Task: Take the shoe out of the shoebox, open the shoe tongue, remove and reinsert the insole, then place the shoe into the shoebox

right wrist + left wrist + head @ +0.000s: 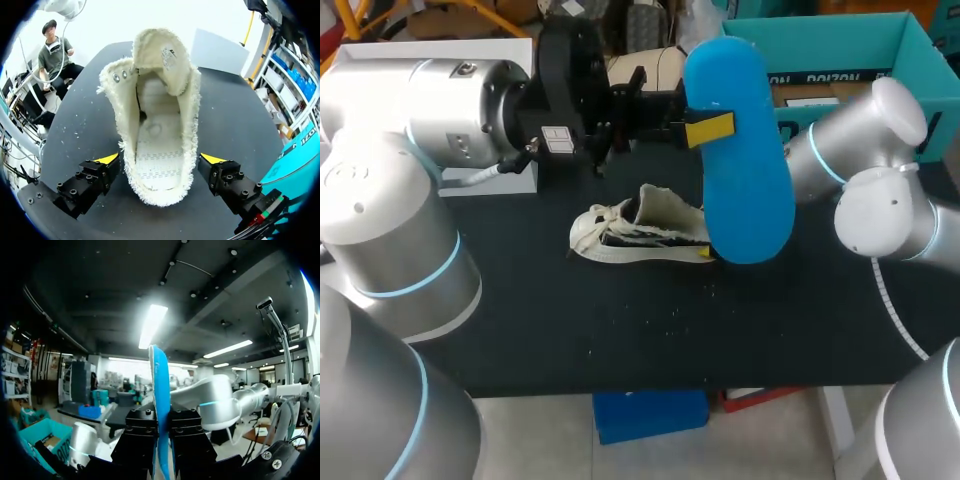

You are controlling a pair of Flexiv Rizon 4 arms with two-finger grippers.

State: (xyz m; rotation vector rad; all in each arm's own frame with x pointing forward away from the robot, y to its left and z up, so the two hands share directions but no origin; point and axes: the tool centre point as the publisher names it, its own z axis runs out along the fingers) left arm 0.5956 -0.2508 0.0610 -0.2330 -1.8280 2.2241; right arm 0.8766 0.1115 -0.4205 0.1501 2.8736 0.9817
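Shoe [635, 230], frayed cream canvas, is flanked by the spread right tool [160, 161]; the smooth blue insole [745, 160] at its 2 o'clock is pinched by the left tool [708, 130].

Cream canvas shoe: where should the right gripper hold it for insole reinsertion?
Probably the heel sidewalls, from behind the heel: the cream canvas shoe stands on its sole, tongue pulled forward, mouth open. The right gripper's open fingers flank the heel, keeping the mouth free for the blue insole.
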